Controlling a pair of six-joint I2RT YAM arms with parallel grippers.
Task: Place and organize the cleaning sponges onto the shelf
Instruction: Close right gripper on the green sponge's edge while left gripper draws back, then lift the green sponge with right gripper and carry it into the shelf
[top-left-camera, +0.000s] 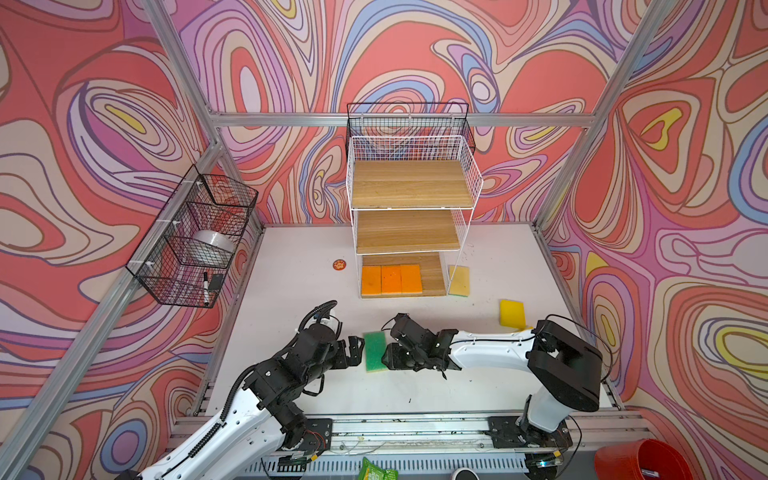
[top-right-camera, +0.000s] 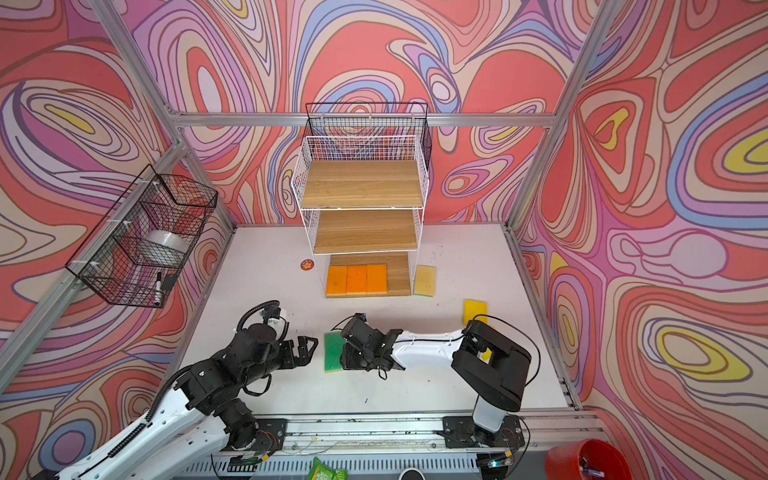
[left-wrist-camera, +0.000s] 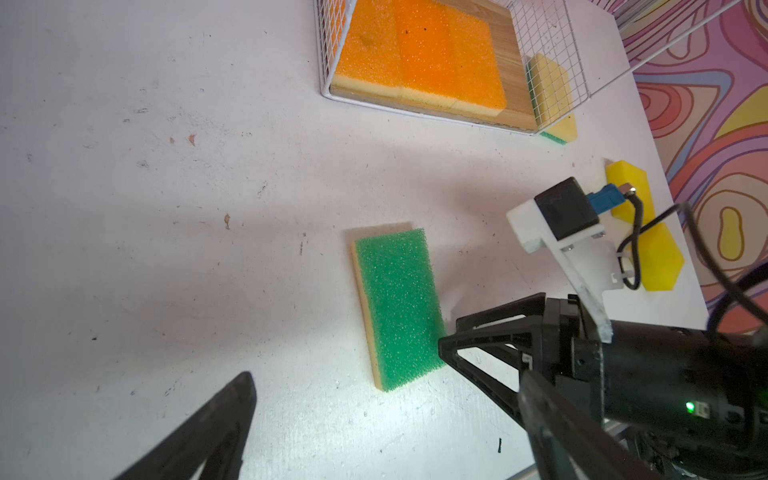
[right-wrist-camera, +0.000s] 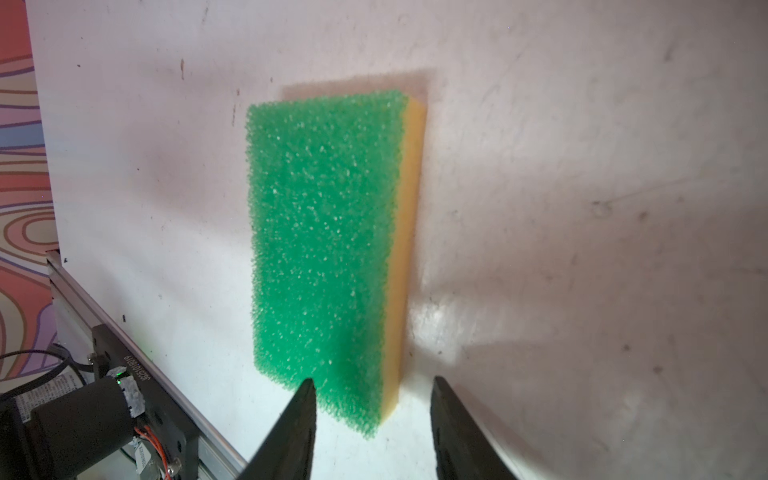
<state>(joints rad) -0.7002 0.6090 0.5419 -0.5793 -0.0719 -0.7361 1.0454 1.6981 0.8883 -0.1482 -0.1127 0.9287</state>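
**Setting:** a scuffed white bench (top-left-camera: 478, 386), walled on three sides by swirling pink, red and lilac panels.

**Shelf** (top-left-camera: 411, 185): white wire with three wooden boards, at the back middle of the bench. Three orange sponges (top-left-camera: 391, 280) lie flat on the left part of the bottom board, side by side and touching.

**Pale-backed sponge** (top-left-camera: 459, 280): on the bench just beside the shelf's right wall, pale face up, with green showing at its edge.

**Yellow sponges:** one (top-left-camera: 512, 312) lies on the bench at the right. A second (left-wrist-camera: 660, 266) lies near it, largely hidden behind the right arm (top-left-camera: 490, 353) in both top views.

**Green sponge** (top-left-camera: 375, 350): flat on the bench at front middle, green face up, between the two arms.

**Right jaws:** partly open at one end of the green sponge. One finger is over its green face and the other is off its pale side with a gap showing. Whether either touches the foam I cannot tell.

**Left arm** (top-left-camera: 291, 370): the left jaws are spread wide and hold nothing, just beside the green sponge on the side away from the right arm.

**Orange disc** (top-left-camera: 339, 264): on the bench, left of the shelf.
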